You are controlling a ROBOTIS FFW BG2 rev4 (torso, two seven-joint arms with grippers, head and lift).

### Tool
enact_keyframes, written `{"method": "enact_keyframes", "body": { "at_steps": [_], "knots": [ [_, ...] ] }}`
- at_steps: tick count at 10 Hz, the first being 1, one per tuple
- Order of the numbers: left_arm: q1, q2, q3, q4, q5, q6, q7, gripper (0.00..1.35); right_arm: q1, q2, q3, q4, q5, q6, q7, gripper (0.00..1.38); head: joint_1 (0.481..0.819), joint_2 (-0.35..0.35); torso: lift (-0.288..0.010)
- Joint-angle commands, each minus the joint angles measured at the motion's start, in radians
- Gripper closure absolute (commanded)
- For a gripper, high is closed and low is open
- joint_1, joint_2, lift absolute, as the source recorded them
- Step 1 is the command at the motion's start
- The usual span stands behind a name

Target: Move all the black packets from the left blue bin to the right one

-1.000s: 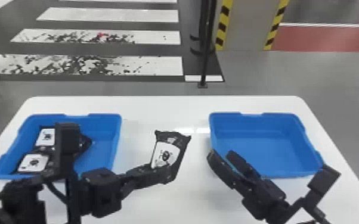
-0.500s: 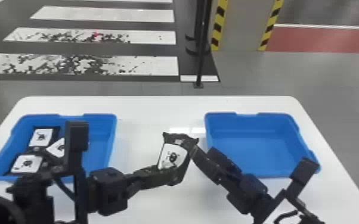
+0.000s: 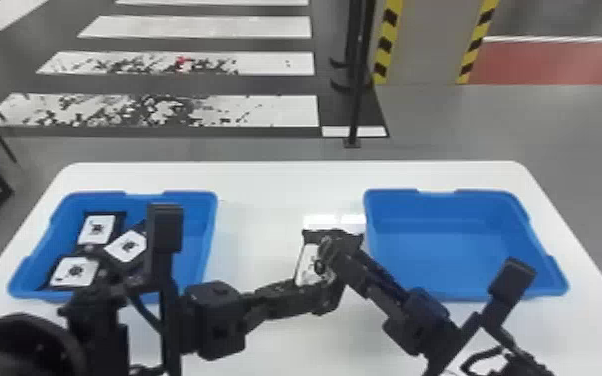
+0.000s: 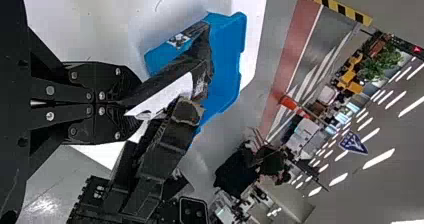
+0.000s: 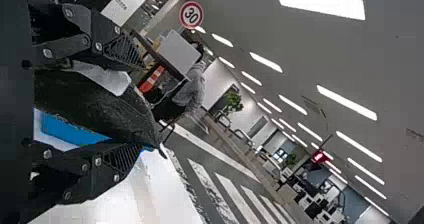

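Observation:
Between the two bins my left gripper (image 3: 317,297) is shut on a black packet (image 3: 306,267) with a white label, which stands up from its fingers. The left wrist view has the left gripper (image 4: 137,104) pinching the packet (image 4: 167,95). My right gripper (image 3: 339,255) overlaps the packet's right side. In the right wrist view, the right gripper (image 5: 140,106) is open, with the dark packet (image 5: 95,104) between its spread fingers. Inside the left blue bin (image 3: 192,200) lie several packets, three labels (image 3: 97,228) visible. The right blue bin (image 3: 445,250) holds nothing visible.
Both bins rest on a white table (image 3: 265,185). The left arm crosses over the left bin's front right part, and the right forearm lies in front of the right bin. A dark pole (image 3: 357,100) stands on the floor behind the table.
From beside the right bin's left edge, the right gripper has come leftward to the held packet, its fingers now around it. The left gripper, packet in hold, has shifted slightly right. The head view has swayed a little.

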Motion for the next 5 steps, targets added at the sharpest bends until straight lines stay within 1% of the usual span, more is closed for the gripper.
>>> {"method": "enact_keyframes", "body": {
  "at_steps": [1, 3, 4, 5],
  "knots": [
    [0.002, 0.0, 0.001, 0.0, 0.001, 0.0, 0.0, 1.21, -0.003, 0.0, -0.001, 0.009, 0.002, -0.042, -0.001, 1.29, 0.695, -0.009, -0.14],
    [0.002, 0.0, 0.005, 0.0, -0.001, -0.007, 0.0, 1.21, 0.002, 0.0, 0.001, -0.003, -0.022, 0.029, 0.016, 1.28, 0.695, -0.017, -0.14],
    [0.004, -0.002, 0.009, 0.0, -0.003, -0.01, 0.0, 1.21, 0.004, 0.0, 0.003, -0.013, -0.022, 0.044, 0.021, 1.28, 0.695, -0.007, -0.14],
    [0.012, -0.006, 0.019, 0.008, -0.001, -0.042, 0.001, 1.13, 0.004, 0.0, 0.001, -0.015, -0.03, 0.044, 0.019, 1.28, 0.695, 0.006, -0.14]
  ]
}}
